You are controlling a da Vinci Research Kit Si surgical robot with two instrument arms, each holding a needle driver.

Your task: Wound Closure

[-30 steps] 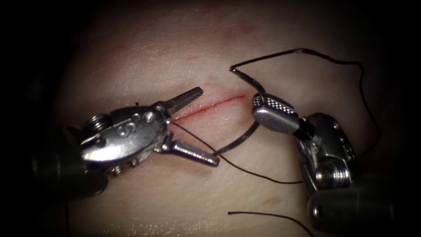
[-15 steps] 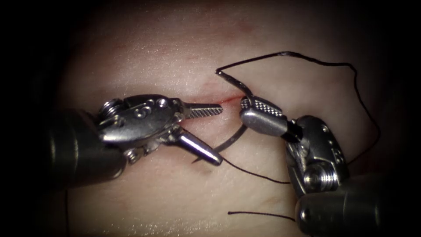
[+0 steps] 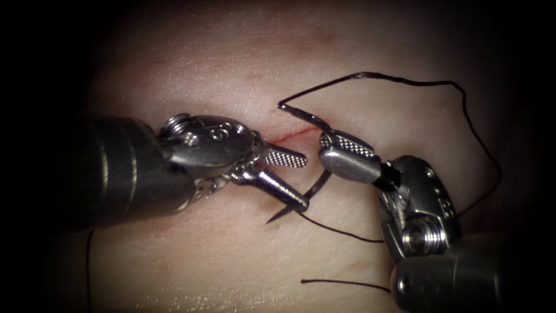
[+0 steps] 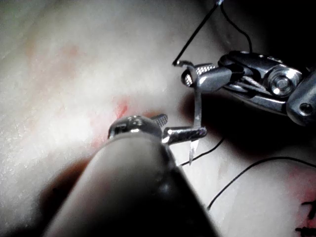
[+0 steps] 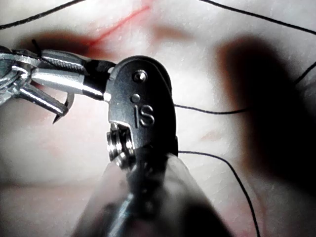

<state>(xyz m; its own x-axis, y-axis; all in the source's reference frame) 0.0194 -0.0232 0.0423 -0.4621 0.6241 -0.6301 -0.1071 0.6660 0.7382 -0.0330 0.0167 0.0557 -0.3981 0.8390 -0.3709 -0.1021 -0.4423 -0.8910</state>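
A: What grips the needle (image 3: 313, 186)?
B: Right tool (image 3: 328, 143), jaws clamped near its thread end, just right of the cut (image 3: 288, 136).
A: Left tool (image 3: 296, 182)?
B: Jaws spread around the tip, above the tissue (image 3: 231, 261)

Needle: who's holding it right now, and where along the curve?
The right tool holds the needle near its thread end, jaws shut. The left tool is open around the needle near the tip, holding nothing. The needle is clear of the tissue.
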